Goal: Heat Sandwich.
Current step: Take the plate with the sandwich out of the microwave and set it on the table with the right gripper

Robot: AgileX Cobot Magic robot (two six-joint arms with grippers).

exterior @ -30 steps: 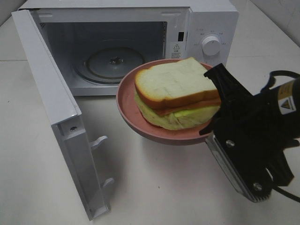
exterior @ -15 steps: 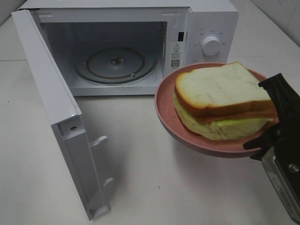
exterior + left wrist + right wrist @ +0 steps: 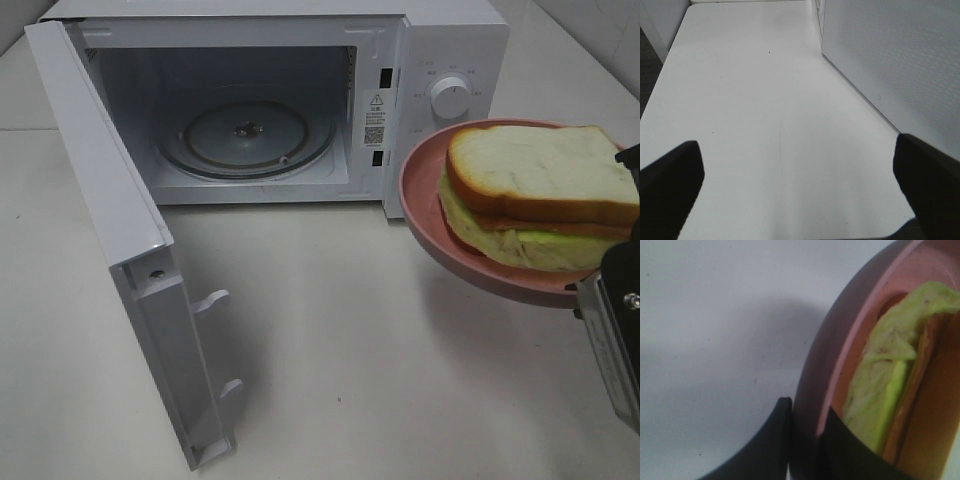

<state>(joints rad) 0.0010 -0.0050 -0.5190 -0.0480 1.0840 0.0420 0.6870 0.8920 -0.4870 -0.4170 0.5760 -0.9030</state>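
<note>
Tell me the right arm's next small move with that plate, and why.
Probably carry the pink plate further right, away from the open microwave cavity. The right gripper pinches the plate's rim, the sandwich rides on it in the air beside the control panel, and the glass turntable sits bare.

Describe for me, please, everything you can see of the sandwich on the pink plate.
The sandwich has two thick slices of pale, soft-looking white bread with golden-brown crusts. Between them a thin orange-pink layer and a bright yellow-green layer show at the edge; what they are cannot be told. It lies flat and whole on the pink plate, which is held in the air to the right of the open microwave. The right gripper is shut on the plate's rim. Only the plate clearly touches it.
</note>
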